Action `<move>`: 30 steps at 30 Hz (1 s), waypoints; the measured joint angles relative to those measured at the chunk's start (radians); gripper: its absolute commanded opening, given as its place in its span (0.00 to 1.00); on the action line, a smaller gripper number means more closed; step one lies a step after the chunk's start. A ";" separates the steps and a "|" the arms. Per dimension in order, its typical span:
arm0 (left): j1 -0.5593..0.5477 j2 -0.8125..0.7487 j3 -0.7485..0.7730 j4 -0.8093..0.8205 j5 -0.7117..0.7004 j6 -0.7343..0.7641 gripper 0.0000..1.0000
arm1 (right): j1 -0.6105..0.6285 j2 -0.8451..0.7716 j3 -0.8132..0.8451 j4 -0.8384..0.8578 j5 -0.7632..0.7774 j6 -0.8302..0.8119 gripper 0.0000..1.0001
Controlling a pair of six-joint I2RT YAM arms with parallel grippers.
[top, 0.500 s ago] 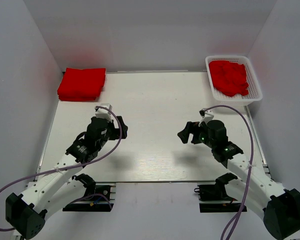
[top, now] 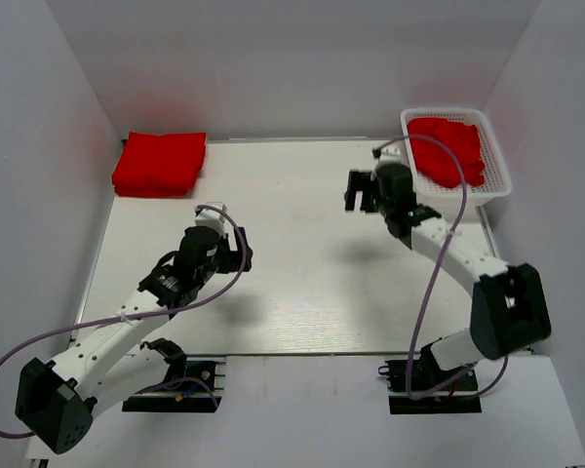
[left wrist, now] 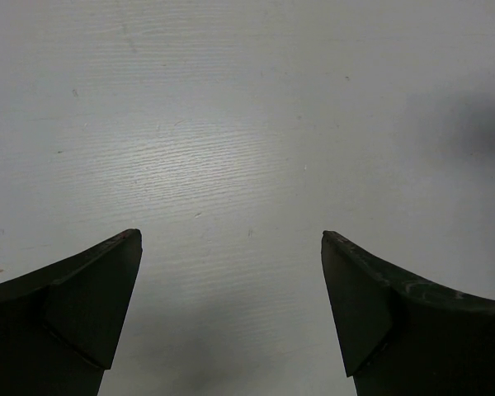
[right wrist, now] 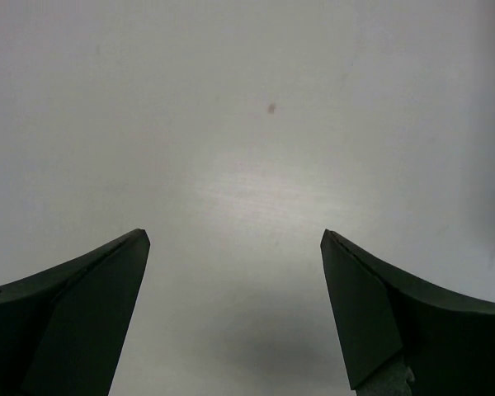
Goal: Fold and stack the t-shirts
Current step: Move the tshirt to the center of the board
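A neat stack of folded red t-shirts (top: 159, 163) lies at the table's far left corner. More red t-shirts (top: 448, 149) lie crumpled in a white mesh basket (top: 498, 185) at the far right. My right gripper (top: 360, 191) hovers open just left of the basket, holding nothing. My left gripper (top: 240, 256) is open over the bare table at centre left, well short of the folded stack. Both wrist views show only white tabletop between the spread fingers of the left gripper (left wrist: 231, 239) and the right gripper (right wrist: 235, 235).
Grey walls close in the white table (top: 292, 292) on the left, back and right. The right arm's cable (top: 424, 292) loops over the table's right side. The arm bases sit at the near edge.
The right arm has swung from the table's centre right up towards the basket. The left arm has shifted only slightly.
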 measured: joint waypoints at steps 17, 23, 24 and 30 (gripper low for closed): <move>0.009 0.093 0.050 0.151 -0.001 0.069 1.00 | -0.443 0.799 1.096 -0.291 0.006 -0.097 0.90; 0.010 0.265 0.107 0.221 0.003 0.108 1.00 | -0.507 1.017 1.278 -0.258 -0.010 -0.030 0.90; 0.012 0.291 0.115 0.232 0.004 0.115 1.00 | -0.513 1.033 1.276 -0.235 -0.010 -0.005 0.90; 0.018 0.366 0.128 0.288 0.020 0.141 1.00 | -0.546 1.113 1.283 -0.042 -0.049 0.127 0.90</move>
